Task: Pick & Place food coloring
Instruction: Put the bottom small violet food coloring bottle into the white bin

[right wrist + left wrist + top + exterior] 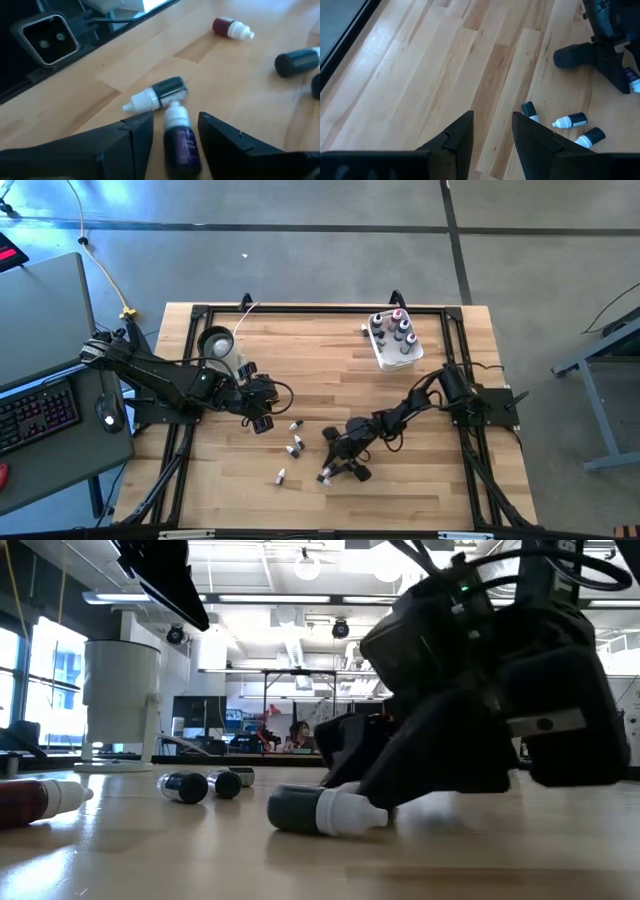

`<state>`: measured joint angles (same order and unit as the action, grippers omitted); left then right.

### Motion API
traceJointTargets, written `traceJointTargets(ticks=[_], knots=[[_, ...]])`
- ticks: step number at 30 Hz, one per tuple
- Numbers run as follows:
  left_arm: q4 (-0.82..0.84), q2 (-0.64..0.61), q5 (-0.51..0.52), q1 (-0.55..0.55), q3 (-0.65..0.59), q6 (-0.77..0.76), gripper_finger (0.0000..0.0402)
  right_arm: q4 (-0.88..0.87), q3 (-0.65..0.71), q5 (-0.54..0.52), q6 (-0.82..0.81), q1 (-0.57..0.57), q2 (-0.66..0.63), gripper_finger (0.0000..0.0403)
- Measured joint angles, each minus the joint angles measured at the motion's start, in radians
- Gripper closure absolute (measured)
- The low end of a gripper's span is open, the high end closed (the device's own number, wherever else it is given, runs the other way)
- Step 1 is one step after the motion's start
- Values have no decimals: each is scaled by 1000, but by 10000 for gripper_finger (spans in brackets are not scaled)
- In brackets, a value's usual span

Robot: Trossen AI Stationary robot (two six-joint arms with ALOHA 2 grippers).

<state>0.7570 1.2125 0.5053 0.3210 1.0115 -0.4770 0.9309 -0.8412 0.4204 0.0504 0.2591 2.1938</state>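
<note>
Between the spread right gripper (175, 137) fingers lies a purple dropper (179, 136) — grey dropper (159, 95) touching; left gripper (492, 135) apart.

High view: overhead, straight down on the table (330, 380). Low view: tabletop level, facing the room. Wrist views: close, both showing dropper bottles (570, 120).

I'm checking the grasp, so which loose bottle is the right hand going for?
The purple-labelled dropper, lying between the right hand's open fingers, tip touching a grey dropper; the red one lies apart.
</note>
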Motion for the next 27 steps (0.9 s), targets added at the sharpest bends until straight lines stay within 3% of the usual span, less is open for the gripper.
traceJointTargets(ticks=[7,17,22,27], knots=[[0,0,0,0,0,0,271,7,2,-23,19,-15,36,260],[0,0,0,0,0,0,271,34,4,0,17,-37,24,330],[0,0,0,0,0,0,271,-27,11,-10,-7,-72,-82,328],[1,0,0,0,0,0,271,-243,7,-54,6,-147,-334,304]])
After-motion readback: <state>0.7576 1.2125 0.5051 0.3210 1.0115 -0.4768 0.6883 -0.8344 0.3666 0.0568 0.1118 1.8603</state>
